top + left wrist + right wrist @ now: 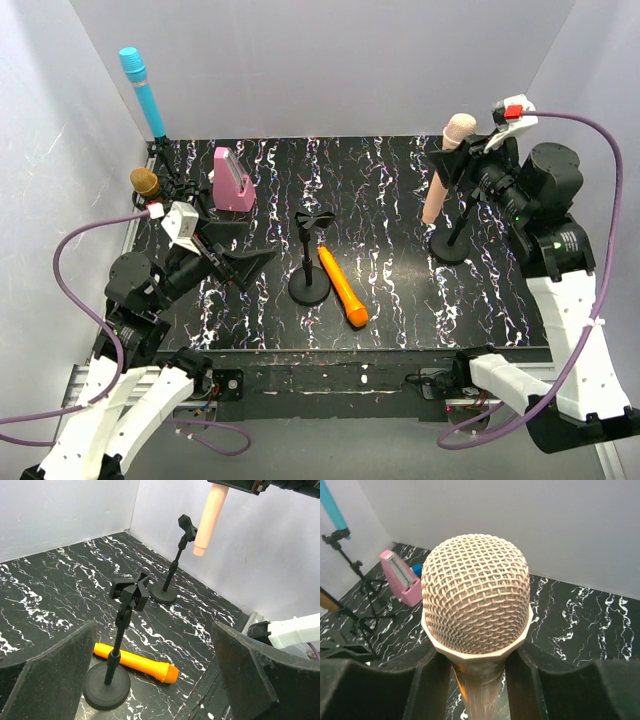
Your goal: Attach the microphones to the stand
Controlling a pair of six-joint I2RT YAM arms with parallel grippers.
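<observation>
My right gripper (pixel 460 152) (pixel 475 680) is shut on the pale peach-pink microphone (pixel 440 185) (pixel 476 592), just below its mesh head. It hangs upright, head up, above the table. Its lower end (pixel 207 525) sits close beside the clip of the right stand (pixel 452 245) (pixel 172 575); contact cannot be told. The orange microphone (pixel 342 285) (pixel 135 662) lies flat next to the middle stand (pixel 310 288) (pixel 120 630), whose clip is bare. My left gripper (pixel 245 262) (pixel 155 675) stands open, high above the table, left of that stand. The cyan-blue microphone (pixel 140 85) (pixel 332 507) and the gold one (pixel 144 181) sit on stands at the back left.
A squat pink wedge block (pixel 233 180) (pixel 400 577) stands at the back left on the black marbled table (pixel 380 180). White walls enclose the back and both sides. Tripod legs of the left stands (pixel 362 587) spread near the block.
</observation>
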